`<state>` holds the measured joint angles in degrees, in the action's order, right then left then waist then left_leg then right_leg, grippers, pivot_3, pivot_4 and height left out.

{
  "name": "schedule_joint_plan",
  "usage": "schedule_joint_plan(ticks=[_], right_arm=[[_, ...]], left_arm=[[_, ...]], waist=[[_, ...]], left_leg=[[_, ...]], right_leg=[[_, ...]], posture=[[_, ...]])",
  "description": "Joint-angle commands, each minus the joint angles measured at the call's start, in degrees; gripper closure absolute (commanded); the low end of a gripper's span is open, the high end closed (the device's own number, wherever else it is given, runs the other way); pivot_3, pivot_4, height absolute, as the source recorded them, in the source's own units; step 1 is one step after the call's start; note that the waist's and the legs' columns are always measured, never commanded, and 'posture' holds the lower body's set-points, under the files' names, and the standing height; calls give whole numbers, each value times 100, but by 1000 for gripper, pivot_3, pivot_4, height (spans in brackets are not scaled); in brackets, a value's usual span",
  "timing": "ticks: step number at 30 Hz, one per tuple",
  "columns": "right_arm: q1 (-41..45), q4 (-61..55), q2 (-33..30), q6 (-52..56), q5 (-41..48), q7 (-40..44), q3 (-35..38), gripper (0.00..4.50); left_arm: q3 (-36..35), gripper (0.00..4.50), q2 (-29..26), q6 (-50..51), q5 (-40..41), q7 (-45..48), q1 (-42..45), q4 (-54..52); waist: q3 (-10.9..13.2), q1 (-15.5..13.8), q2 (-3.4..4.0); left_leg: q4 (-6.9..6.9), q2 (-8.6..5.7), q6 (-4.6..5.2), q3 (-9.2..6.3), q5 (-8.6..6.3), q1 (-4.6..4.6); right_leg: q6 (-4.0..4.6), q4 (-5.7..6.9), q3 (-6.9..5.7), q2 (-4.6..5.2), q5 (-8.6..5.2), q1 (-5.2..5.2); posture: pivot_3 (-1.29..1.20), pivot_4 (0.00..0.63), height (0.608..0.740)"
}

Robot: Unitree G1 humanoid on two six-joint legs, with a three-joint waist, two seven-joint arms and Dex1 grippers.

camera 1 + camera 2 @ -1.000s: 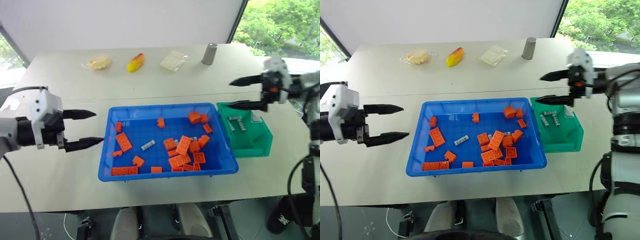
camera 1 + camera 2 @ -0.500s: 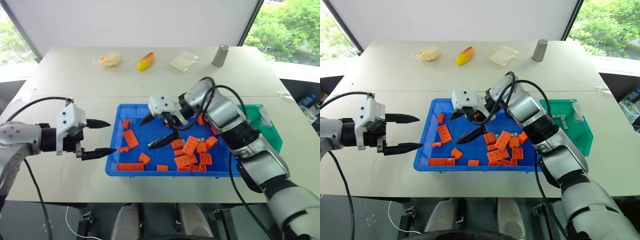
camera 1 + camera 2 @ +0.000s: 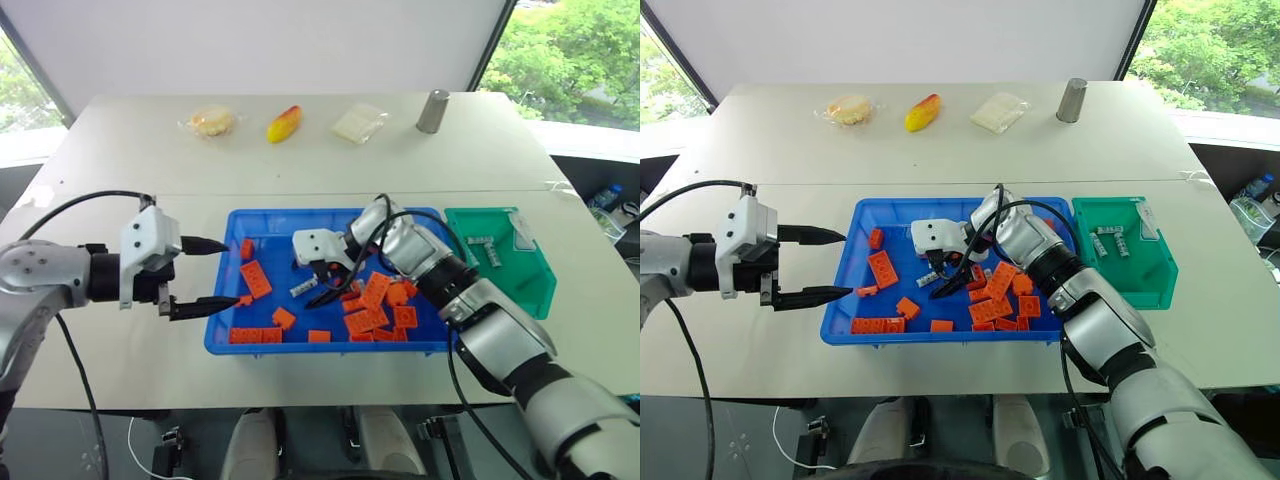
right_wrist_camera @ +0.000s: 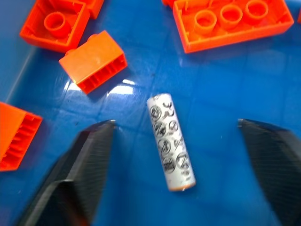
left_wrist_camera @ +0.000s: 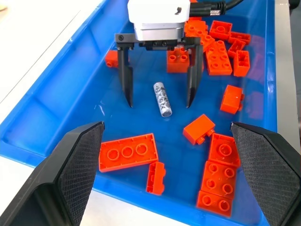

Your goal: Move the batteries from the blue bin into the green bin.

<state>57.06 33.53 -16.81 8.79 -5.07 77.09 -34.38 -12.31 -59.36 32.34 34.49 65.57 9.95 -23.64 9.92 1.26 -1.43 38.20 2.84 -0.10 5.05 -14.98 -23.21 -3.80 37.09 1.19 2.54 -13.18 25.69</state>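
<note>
One battery point(image 5: 162, 99), a small silver cylinder, lies flat on the floor of the blue bin point(image 3: 320, 348) among orange bricks. My right gripper point(image 5: 160, 104) is lowered into the bin and stands open, one finger on each side of the battery point(image 4: 170, 141) with a gap on both sides. At the bin's left rim my left gripper point(image 3: 230, 272) hovers open and holds nothing. The green bin point(image 3: 1140, 285) stands right of the blue one, with three batteries point(image 3: 1107, 241) inside.
Several orange bricks point(image 3: 372, 297) crowd the blue bin, mostly to the right of the battery, with a long one point(image 5: 126, 152) near the left rim. At the table's far edge sit a grey metal cup point(image 3: 432, 110), a yellow-red fruit point(image 3: 284, 123) and two small bags point(image 3: 211, 122).
My right arm has swung left from over the green bin and sunk into the blue bin, its jaws narrowing around the battery. The left gripper has barely moved. The camera view has shifted.
</note>
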Motion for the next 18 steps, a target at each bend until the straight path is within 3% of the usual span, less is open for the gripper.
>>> schedule_joint_plan(ticks=[1,5,9,14,18], right_arm=[[-26,75,12,-39,-131,-13,71,2326],[-115,-258,-64,174,-32,162,161,4331],[-179,-810,-237,694,122,78,490,4426],[90,-1717,-647,2612,1213,-389,2133,4426],[136,-1824,-1409,3672,1769,-684,3201,4426]], left_arm=[[-38,0,13,9,63,-50,149,-47],[67,0,67,-54,13,-29,202,42],[196,0,168,-107,-49,-19,262,149],[369,0,301,-226,-140,-4,326,305],[584,0,411,-481,-405,-2,467,524]], waist=[[0,-7,0],[0,-18,0],[0,-24,0],[2,-41,0],[2,-70,-1]], left_leg=[[0,0,0,0,0,0],[0,0,0,0,0,0],[0,-1,0,0,0,-2],[1,-1,-2,-2,1,-9],[1,-2,-2,-5,1,-11]], right_leg=[[0,0,0,0,0,0],[0,0,0,1,0,0],[0,0,0,1,0,0],[-1,0,0,2,0,6],[0,-3,-5,5,0,5]], posture=[[0,150,740],[0,150,740],[0,150,740],[0,150,740],[0,150,740]])
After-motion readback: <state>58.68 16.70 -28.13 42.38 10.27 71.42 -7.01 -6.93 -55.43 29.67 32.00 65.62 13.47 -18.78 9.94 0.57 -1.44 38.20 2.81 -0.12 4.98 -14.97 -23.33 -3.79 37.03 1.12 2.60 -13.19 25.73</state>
